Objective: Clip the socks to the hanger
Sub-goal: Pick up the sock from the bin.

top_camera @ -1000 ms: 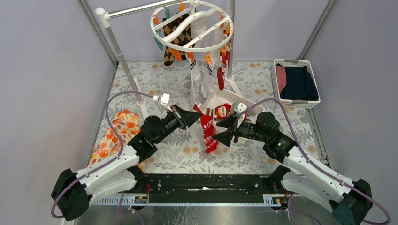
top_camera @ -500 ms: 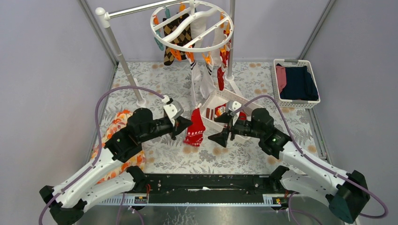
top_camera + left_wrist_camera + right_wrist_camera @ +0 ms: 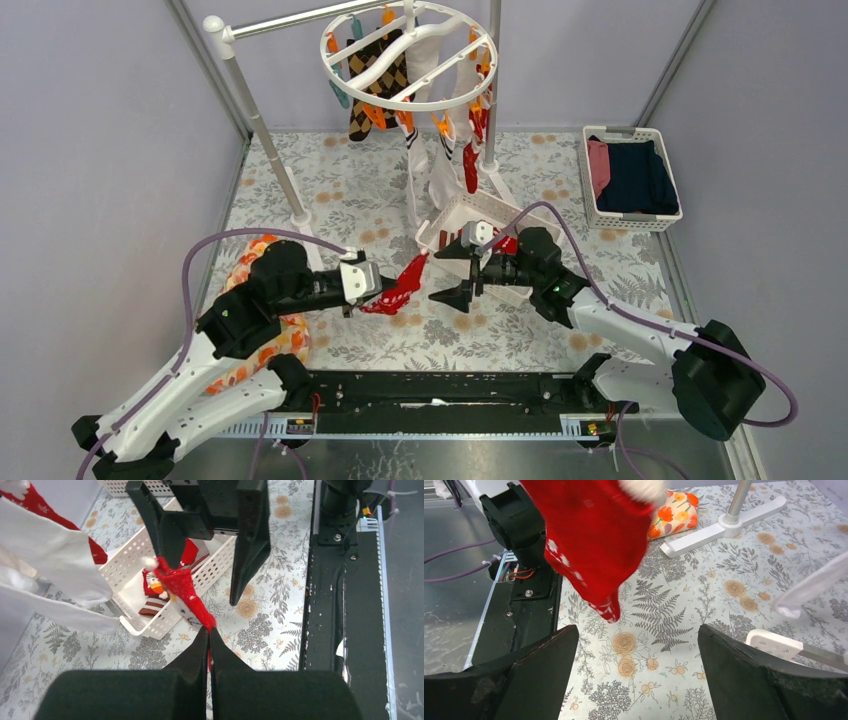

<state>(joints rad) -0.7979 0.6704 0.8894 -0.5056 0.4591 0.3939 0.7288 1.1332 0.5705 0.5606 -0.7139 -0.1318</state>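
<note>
Left pincer (image 3: 208,636) pinches a limp, soft red sock (image 3: 181,586).

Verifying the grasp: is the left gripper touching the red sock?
Touching. In the left wrist view the left gripper, shut, pinches the red sock by its end.

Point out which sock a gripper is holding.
The red Christmas sock, pinched in the shut left gripper. The argyle sock and white socks hang clipped to the hanger.

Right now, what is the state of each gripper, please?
Left gripper: closed, holding the red sock.
Right gripper: open, holding nothing.
</note>
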